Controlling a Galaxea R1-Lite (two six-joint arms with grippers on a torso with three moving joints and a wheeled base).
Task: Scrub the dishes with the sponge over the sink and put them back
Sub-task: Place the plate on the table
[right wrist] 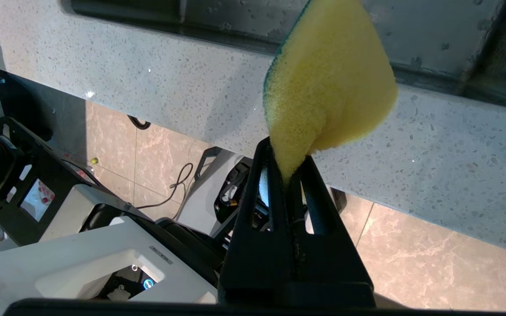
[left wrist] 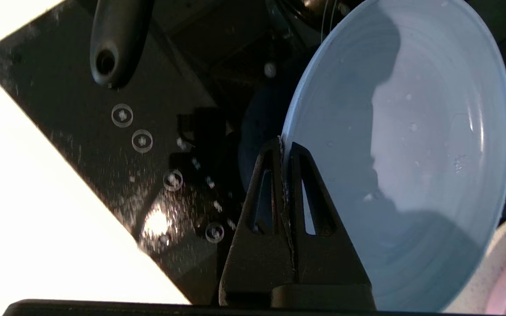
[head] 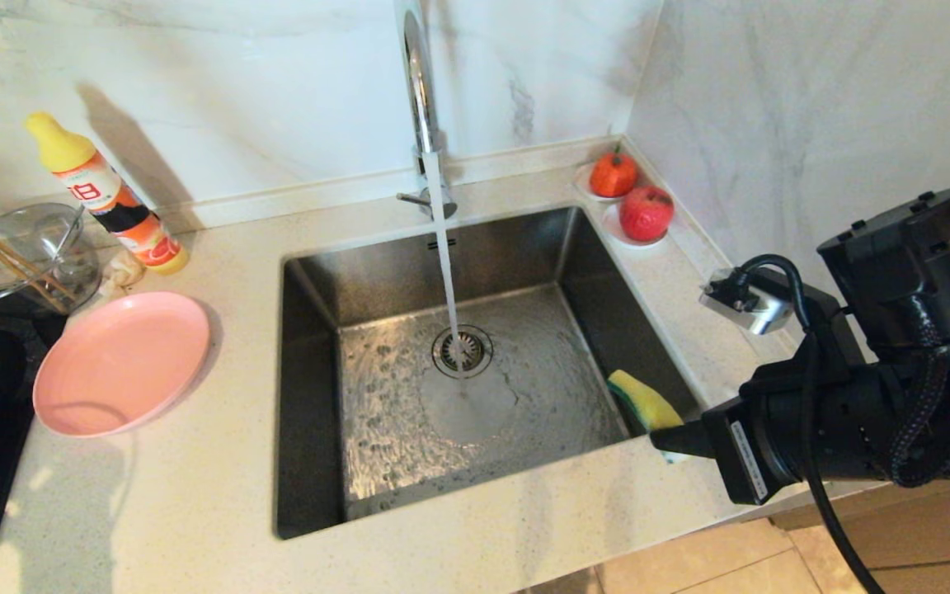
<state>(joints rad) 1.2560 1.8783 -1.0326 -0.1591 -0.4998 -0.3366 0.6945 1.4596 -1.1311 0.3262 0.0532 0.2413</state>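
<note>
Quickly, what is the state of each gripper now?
Left gripper: shut on the light blue plate.
Right gripper: shut on the sponge.

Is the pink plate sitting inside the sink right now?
No, the pink plate lies on the counter to the left of the sink, outside the basin.

Pink plate [head: 120,363] on the speckled beige counter [head: 195,511], light blue plate [left wrist: 411,166], sponge [right wrist: 327,83] bright yellow with a green face — sink [head: 376,297] brushed steel grey.
</note>
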